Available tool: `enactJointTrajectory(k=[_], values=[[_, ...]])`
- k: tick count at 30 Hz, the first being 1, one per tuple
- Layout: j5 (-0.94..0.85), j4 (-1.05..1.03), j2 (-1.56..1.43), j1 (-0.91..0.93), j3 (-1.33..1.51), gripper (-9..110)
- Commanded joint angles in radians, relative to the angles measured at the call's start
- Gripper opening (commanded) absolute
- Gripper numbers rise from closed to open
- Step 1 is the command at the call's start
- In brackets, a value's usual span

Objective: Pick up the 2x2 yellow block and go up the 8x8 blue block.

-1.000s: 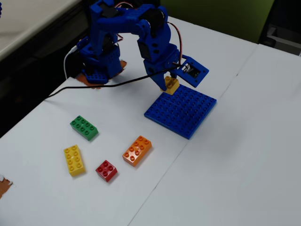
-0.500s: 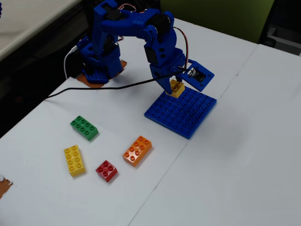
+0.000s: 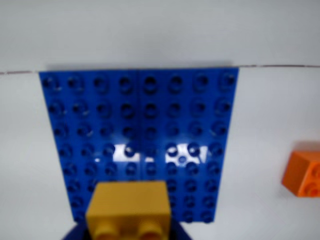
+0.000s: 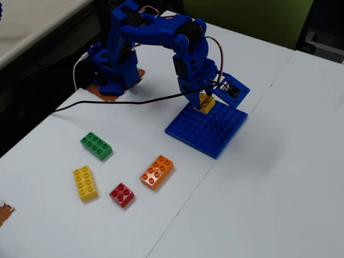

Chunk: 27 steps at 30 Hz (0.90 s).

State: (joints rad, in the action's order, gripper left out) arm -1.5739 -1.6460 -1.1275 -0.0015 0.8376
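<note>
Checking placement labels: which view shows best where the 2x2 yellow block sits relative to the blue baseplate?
The fixed view: the 2x2 yellow block, held in the gripper, sits over the blue baseplate near its far-left edge. The wrist view shows the block large but cropped, covering the baseplate's near edge; height is unclear.

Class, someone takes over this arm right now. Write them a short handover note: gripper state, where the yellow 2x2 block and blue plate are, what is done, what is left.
Gripper: shut on the yellow block, fingers mostly hidden behind it.
Yellow block: held over the blue plate's edge nearest the arm, seen in the fixed view; whether it touches the studs cannot be told.
Blue plate: flat on the table, nothing else on it.
Done: the pick-up and the carry to the plate.
Left: set the block on the plate, if it is not down already, and release.
</note>
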Motion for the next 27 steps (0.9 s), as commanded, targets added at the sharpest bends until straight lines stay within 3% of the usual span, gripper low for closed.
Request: enactJointTrajectory(k=[1, 27], values=[[-0.005, -0.002, -0.012, -0.014, -0.048, 0], [-0.034, -0.098, -0.063, 0.028, -0.170, 0]])
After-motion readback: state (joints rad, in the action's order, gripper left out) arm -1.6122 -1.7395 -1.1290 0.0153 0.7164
